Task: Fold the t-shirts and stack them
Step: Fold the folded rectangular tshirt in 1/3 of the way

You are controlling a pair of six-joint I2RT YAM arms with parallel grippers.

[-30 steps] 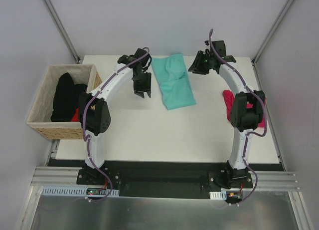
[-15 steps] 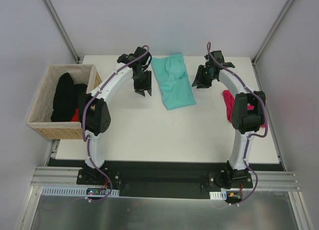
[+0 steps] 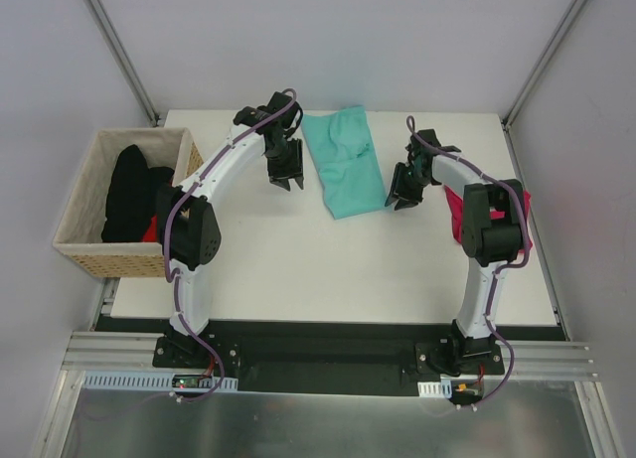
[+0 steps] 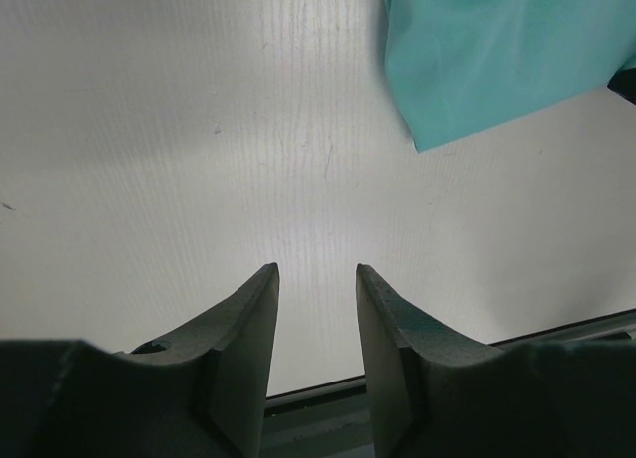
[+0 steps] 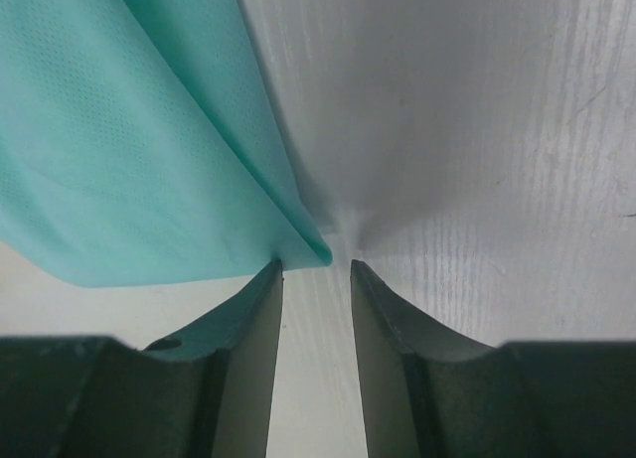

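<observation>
Teal t-shirt (image 3: 344,162): folded.
Pink t-shirt (image 3: 453,202), black t-shirts (image 3: 127,195): unstacked.
Left end effector (image 4: 316,279): released, empty.
Right end effector (image 5: 316,269): released, at teal corner.

teal t-shirt (image 3: 345,160) 1 | pink t-shirt (image 3: 454,208) 1 | basket (image 3: 75,212) 1

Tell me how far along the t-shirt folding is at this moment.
Done: the teal t-shirt lies folded into a strip on the table. In hand: nothing is held; the right gripper is open at that shirt's near corner, the left gripper open over bare table. Left: a pink t-shirt lies at the table's right edge, black t-shirts sit in the basket, and no stack exists.
</observation>
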